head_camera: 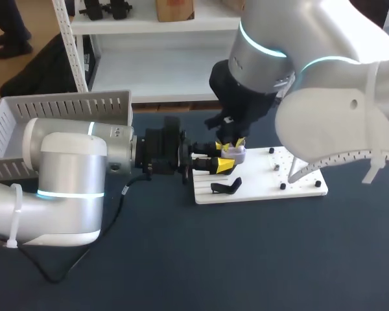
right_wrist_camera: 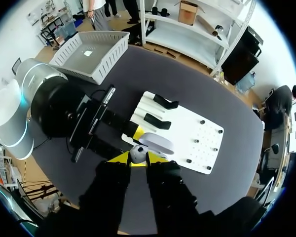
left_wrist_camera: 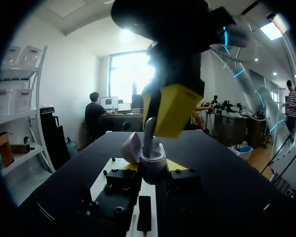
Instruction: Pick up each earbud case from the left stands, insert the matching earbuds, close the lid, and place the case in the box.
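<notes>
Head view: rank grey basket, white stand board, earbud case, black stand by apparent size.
1. grey basket, partly hidden
2. white stand board, also partly hidden
3. earbud case and black stand look about alike, so I'm not ranking them

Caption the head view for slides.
Left tool grips the open earbud case; right tool poised above, over the white board.

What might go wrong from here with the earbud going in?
The right gripper holds the earbud right at the open earbud case; a misaligned push could jam it or twist the case in the left gripper.
The raised lid stands close beside the right gripper and might get knocked shut.
</notes>
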### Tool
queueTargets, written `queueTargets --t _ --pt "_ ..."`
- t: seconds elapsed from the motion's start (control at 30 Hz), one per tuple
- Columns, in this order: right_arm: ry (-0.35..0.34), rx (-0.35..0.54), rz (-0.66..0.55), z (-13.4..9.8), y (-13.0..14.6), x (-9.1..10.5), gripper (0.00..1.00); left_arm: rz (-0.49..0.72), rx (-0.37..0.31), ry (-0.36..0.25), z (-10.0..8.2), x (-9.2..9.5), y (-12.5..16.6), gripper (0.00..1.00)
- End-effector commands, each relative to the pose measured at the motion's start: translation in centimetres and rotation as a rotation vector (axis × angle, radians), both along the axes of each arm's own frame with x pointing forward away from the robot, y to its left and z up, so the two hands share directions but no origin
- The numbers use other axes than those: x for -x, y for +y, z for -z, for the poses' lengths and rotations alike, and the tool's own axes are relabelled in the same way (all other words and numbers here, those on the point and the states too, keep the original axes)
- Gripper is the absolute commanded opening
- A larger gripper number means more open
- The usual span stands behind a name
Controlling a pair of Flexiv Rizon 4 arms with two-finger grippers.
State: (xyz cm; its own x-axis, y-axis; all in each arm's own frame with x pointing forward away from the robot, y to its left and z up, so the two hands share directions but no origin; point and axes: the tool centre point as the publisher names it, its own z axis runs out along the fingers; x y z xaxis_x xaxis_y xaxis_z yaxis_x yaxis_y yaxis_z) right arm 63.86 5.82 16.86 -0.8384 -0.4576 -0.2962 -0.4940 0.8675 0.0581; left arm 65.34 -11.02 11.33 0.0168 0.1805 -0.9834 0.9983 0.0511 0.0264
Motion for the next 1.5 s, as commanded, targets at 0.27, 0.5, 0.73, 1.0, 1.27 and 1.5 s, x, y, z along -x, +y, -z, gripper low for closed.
queueTargets --t 0.27,0.5,0.73,1.0,1.27,1.5 --pt "0.007 0.006 0.006 0.4 -0.3 0.0 0.00 -0.005 0.003 -0.003 0.0 0.1 0.0 0.00" --pt "0.015 0.011 0.000 0.8 -0.4 -0.1 0.00 -0.005 0.003 -0.003 0.0 0.1 0.0 0.00" --pt "0.018 0.020 -0.007 1.1 -0.5 -0.1 0.00 -0.005 0.003 -0.003 0.0 0.1 0.0 0.00" --pt "0.016 0.032 -0.016 1.4 -0.5 -0.1 0.12 -0.005 0.003 -0.003 0.0 0.1 0.0 0.00" --pt "0.014 0.037 -0.018 1.3 -0.6 -0.2 0.34 -0.005 0.003 -0.003 0.0 0.1 0.0 0.00" --pt "0.005 0.035 -0.019 0.9 -0.5 -0.1 0.35 -0.005 0.003 -0.003 0.0 0.1 0.0 0.00"
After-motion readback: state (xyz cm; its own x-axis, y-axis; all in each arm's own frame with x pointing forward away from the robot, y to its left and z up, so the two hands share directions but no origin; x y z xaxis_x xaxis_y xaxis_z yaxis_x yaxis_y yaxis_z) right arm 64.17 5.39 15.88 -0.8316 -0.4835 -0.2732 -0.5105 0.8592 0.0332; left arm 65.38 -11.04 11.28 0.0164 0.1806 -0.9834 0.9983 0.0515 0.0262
